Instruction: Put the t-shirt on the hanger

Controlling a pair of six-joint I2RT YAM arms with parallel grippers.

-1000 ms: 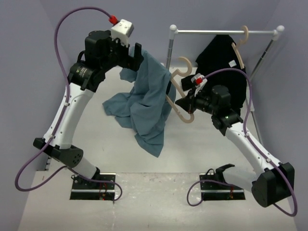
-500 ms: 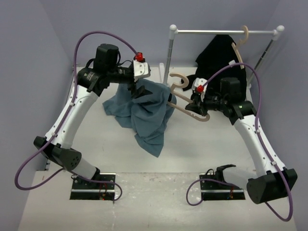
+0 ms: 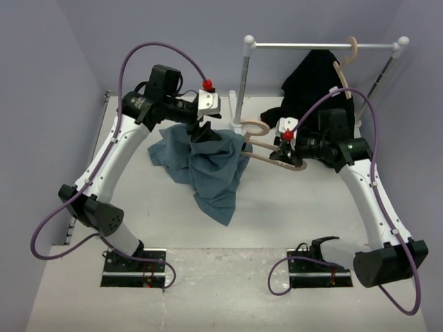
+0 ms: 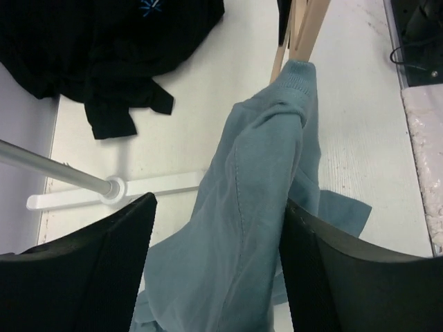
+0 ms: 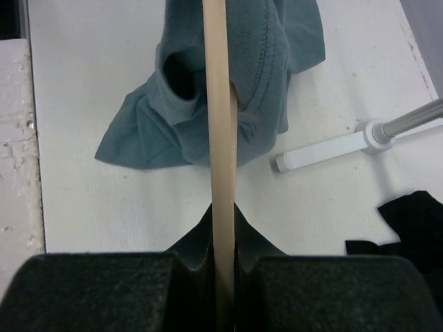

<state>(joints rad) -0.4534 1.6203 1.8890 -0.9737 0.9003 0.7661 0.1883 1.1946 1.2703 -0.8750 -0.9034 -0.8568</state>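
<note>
A: T-shirt (image 3: pixel 208 166), where?
B: Near the middle of the overhead view, a little toward 9 o'clock, on the white table (image 3: pixel 291 207). Slate-blue, wrinkled, bunched high at its 12 o'clock end and trailing to a point on the tabletop at 6 o'clock.
A: Held by anything?
B: Not yet; the left gripper (image 3: pixel 204 131) is closing around the raised 12 o'clock end. In the left wrist view, black fingers (image 4: pixel 90 277) only partway together, on either side of a thick fold of cloth, with a gap still beside the left finger.
A: And the hanger (image 3: pixel 291 165)?
B: Touching the shirt's 3 o'clock side, pale beige, hook curling toward 11 o'clock. Clamped in the right gripper (image 3: pixel 278 151): from the right wrist, jaws drawn tight on one slim wooden bar, no gap on either side. Bar running straight to 12 o'clock across the shirt, beside a dark opening in the cloth.
A: Inside the shirt yet?
B: Partly, by the look of the left wrist view: at 1 o'clock, two wooden bars disappearing under a ribbed edge of the cloth. Hard to tell which opening.
A: Anything else around?
B: Clothes rail (image 3: pixel 325 46) at 1 o'clock overhead, with a black garment (image 3: pixel 315 79) on a second beige hanger (image 3: pixel 344 69). White rail foot (image 4: pixel 111 187) just beside the shirt at 9 o'clock in the left wrist view.
</note>
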